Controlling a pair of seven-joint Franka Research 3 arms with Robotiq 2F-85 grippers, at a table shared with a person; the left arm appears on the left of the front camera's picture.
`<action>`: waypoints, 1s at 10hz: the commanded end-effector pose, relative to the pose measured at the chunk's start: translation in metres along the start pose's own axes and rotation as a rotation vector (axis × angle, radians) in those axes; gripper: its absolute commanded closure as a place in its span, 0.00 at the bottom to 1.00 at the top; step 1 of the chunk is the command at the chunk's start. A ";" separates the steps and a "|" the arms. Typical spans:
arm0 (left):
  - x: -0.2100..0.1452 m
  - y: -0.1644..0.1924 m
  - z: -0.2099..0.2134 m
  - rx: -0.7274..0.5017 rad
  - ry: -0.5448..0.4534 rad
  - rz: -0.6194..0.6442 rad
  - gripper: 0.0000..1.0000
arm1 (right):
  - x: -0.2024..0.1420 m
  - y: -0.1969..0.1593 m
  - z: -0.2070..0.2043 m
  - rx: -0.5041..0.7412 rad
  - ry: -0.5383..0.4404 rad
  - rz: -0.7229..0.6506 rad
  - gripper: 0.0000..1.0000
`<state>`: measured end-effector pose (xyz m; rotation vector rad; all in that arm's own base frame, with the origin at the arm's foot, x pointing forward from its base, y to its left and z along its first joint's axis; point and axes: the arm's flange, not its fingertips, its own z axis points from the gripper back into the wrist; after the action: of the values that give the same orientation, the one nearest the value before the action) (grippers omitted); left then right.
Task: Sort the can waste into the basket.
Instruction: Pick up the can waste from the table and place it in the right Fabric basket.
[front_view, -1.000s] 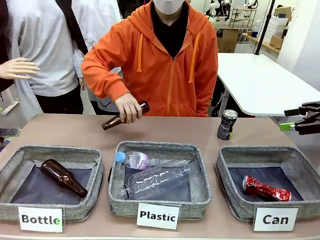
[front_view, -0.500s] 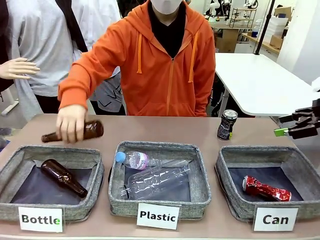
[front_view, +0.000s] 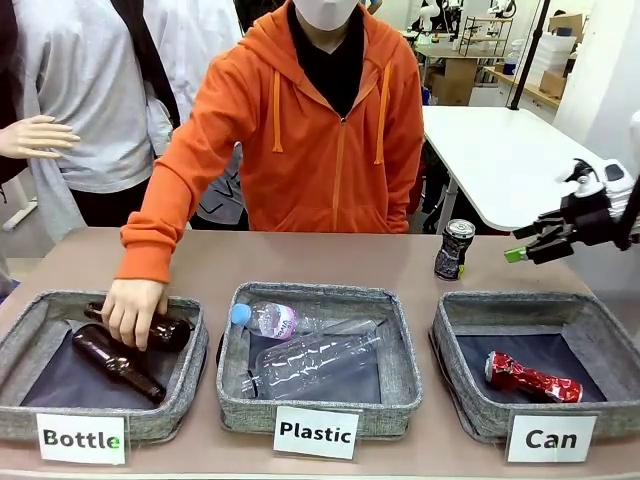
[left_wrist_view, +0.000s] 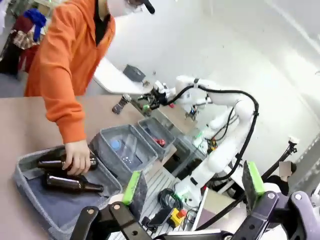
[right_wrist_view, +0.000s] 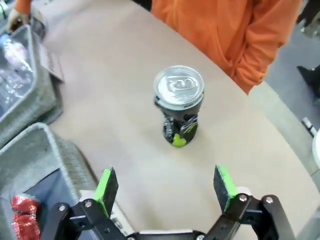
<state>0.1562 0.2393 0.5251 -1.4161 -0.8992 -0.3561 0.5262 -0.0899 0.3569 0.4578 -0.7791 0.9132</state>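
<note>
The tall black can (front_view: 454, 249) with a silver top stands upright on the table behind the grey "Can" basket (front_view: 520, 303). The crushed red can (front_view: 532, 378) lies inside that basket. My right gripper (front_view: 520, 243) hovers open just right of the black can, slightly above the table. In the right wrist view the black can (right_wrist_view: 179, 104) stands ahead of the open right gripper (right_wrist_view: 166, 185), with the basket wall (right_wrist_view: 60, 155) and red can (right_wrist_view: 23, 220) at lower left. My left gripper (left_wrist_view: 192, 182) is open and holds nothing, away from the table.
The person's hand (front_view: 132, 310) rests on a brown bottle inside the "Bottle" bin (front_view: 60, 297), beside another brown bottle. The "Plastic" bin (front_view: 318, 293) in the middle holds clear bottles. A white table (front_view: 520, 160) stands behind at the right.
My right gripper has moved left and down, closer to the black can. The person carried a brown bottle from the table's middle into the "Bottle" bin.
</note>
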 end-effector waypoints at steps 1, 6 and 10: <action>-0.007 0.020 0.009 -0.069 0.002 0.054 0.00 | -0.002 -0.025 -0.030 0.007 -0.025 0.096 0.00; -0.024 0.034 -0.046 -0.101 0.161 0.117 0.00 | -0.018 -0.041 -0.078 0.095 -0.046 0.115 0.00; -0.049 0.059 -0.183 -0.098 0.496 0.194 0.00 | -0.019 -0.045 -0.088 0.098 -0.124 0.111 0.00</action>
<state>0.2241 0.1025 0.4682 -1.4393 -0.4054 -0.5379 0.5850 -0.0673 0.2904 0.5556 -0.8089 1.0219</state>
